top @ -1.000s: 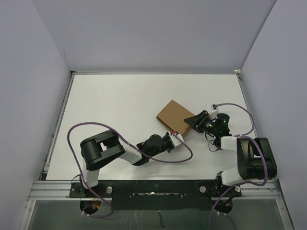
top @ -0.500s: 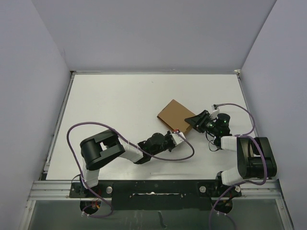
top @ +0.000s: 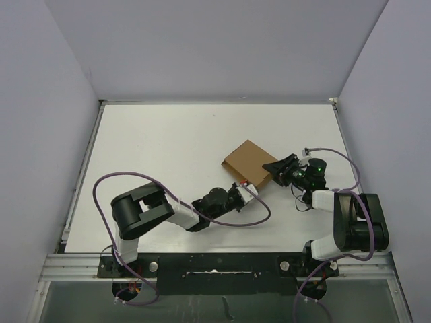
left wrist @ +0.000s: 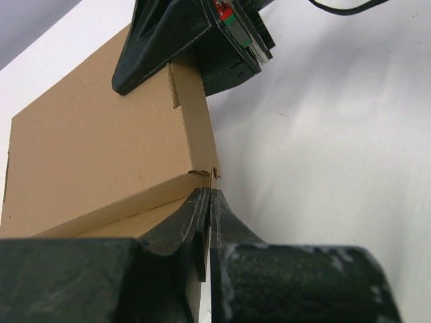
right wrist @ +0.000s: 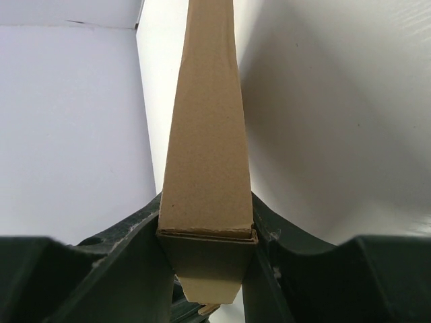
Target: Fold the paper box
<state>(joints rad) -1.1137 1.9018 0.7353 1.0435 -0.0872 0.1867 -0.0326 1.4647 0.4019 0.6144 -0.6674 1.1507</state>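
The paper box (top: 248,161) is a flat brown cardboard mailer, closed, held up off the white table by both grippers, right of centre. My left gripper (top: 248,189) is at its near corner. In the left wrist view the jaws (left wrist: 210,195) are shut on a thin cardboard side flap at the corner of the box (left wrist: 101,148). My right gripper (top: 275,168) is at the box's right end. In the right wrist view it (right wrist: 207,212) clamps the box (right wrist: 209,134) across its thickness, with a small flap hanging below. The right gripper also shows at the top of the left wrist view (left wrist: 175,33).
The white table (top: 168,148) is walled on the left, back and right. Purple cables (top: 264,214) loop from both arms over the near part of the table. The arm bases sit on a black rail (top: 215,266) at the near edge.
The box has shifted slightly to the right and is flatter. The right gripper has drawn a little to the right with it. The left gripper stays at the near corner.
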